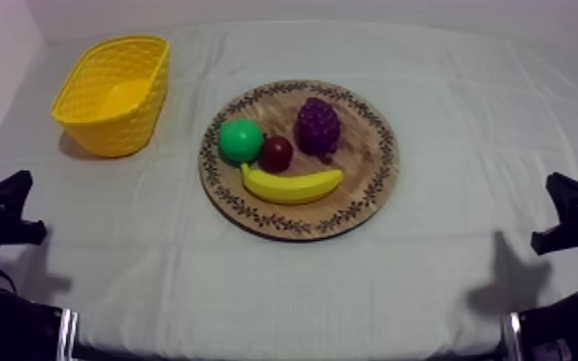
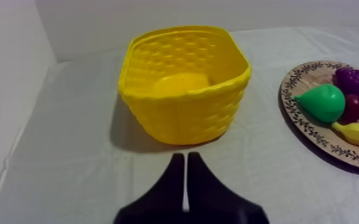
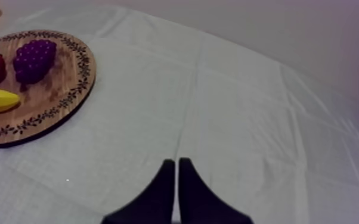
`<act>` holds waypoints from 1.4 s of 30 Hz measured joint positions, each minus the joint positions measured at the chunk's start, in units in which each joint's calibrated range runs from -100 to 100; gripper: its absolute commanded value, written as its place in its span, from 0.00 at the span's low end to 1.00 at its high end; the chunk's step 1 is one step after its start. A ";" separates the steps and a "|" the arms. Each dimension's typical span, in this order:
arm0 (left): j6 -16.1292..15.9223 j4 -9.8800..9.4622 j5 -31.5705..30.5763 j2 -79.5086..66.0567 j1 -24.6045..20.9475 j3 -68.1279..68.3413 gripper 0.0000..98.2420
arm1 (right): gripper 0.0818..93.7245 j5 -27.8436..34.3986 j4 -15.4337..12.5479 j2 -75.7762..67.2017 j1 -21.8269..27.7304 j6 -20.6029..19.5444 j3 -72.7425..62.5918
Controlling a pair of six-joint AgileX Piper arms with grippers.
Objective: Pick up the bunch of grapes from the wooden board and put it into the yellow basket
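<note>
Left hand (image 2: 186,156), pressed together, hovers high before the yellow basket (image 1: 115,130) at the left of the worktop (image 1: 158,278). Centrally, the bunch of grapes (image 1: 318,125) lies untouched on the far side of the wooden board (image 1: 362,163). Right hand (image 3: 176,161), likewise pressed together, hovers well above the table. Reaching has not begun; next, I judge, a hand must spread above the grapes.

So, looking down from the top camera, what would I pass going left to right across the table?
First the yellow basket → pear → small red fruit → bunch of grapes. The banana stretches below those fruits, so I left it out.
</note>
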 measured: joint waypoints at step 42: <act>2.56 0.10 -8.39 19.23 1.90 -17.38 0.00 | 0.00 0.15 -0.06 0.00 1.51 0.05 0.15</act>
